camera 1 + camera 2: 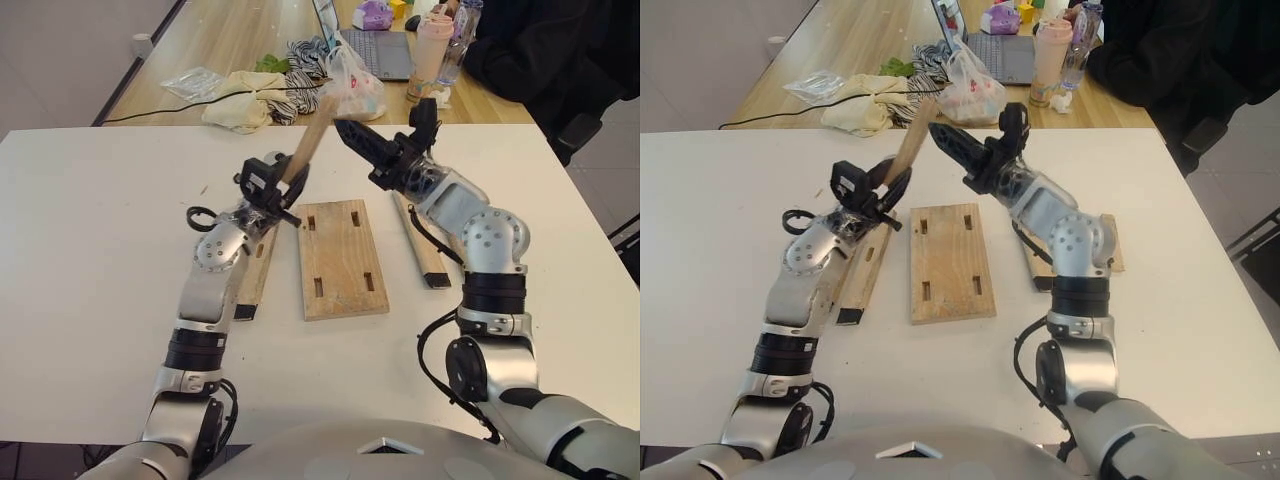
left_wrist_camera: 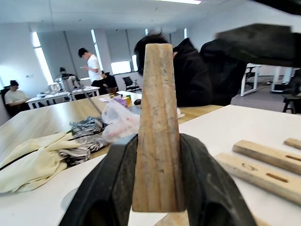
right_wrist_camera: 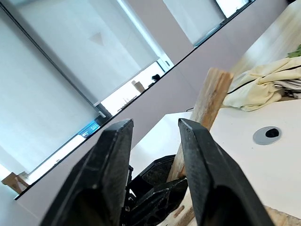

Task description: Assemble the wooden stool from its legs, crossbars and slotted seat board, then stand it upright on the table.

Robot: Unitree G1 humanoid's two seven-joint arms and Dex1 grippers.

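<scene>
Clenched in my left hand [image 1: 288, 180], the pale wooden crossbar [image 1: 310, 140] is tilting; my released right hand [image 1: 382, 118] is hovering at its tip, risking levering it loose.

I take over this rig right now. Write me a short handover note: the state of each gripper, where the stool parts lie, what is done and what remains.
Left gripper: fingers shut on a wooden crossbar, held tilted above the table.
Right gripper: fingers open, holding nothing, raised close to the crossbar's upper end.
Seat board: flat on the table between the arms, all four slots empty.
Other parts: a slotted wooden piece lies beside the board under the left arm; more wooden pieces lie on the other side, under the right arm.
Done: one crossbar is in hand; nothing is joined.
Left: all assembly, then standing the stool upright.
</scene>
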